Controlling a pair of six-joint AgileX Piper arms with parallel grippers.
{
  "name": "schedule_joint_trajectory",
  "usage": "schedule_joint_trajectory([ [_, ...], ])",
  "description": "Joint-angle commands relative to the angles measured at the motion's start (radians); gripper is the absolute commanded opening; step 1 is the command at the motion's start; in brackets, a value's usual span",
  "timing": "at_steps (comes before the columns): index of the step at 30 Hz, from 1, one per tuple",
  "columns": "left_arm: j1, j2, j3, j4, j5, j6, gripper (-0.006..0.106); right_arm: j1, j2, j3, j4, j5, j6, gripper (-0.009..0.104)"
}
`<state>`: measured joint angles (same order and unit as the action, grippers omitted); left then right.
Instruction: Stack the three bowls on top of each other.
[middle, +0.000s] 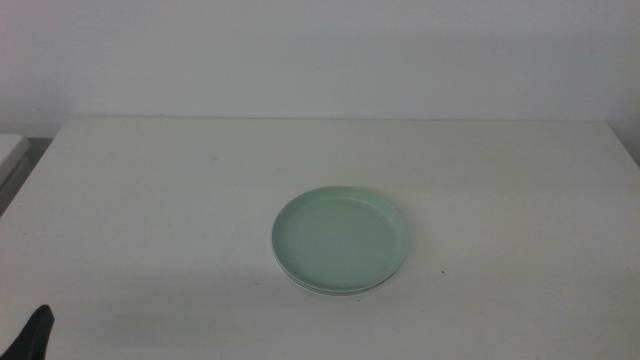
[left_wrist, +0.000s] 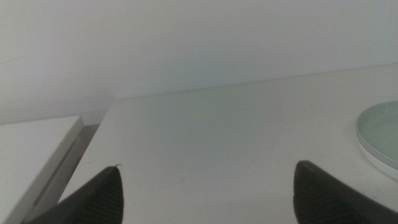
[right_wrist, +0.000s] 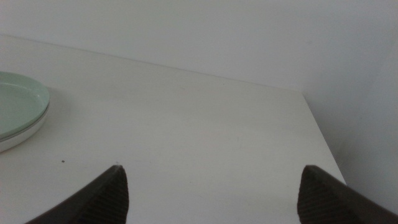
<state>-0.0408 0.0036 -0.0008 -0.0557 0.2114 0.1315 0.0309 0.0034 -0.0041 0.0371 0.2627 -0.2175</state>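
The left tool hangs well above the white tabletop, jaws spread wide with nothing between them; the middle view catches only its dark tip. The right tool is likewise spread and empty, out of the middle view. Ahead, between the two, sits the mint green bowl, topping a stack. A white rim peeks beneath; any grey bowl is hidden. No writing shows.
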Motion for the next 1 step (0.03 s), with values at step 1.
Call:
schedule_joint_trajectory([
  [1,-0.008,-0.004,0.001,-0.005,-0.014,-0.002,0.094,-0.006,-0.003,0.004,-0.005,-0.008,-0.007,0.093],
])
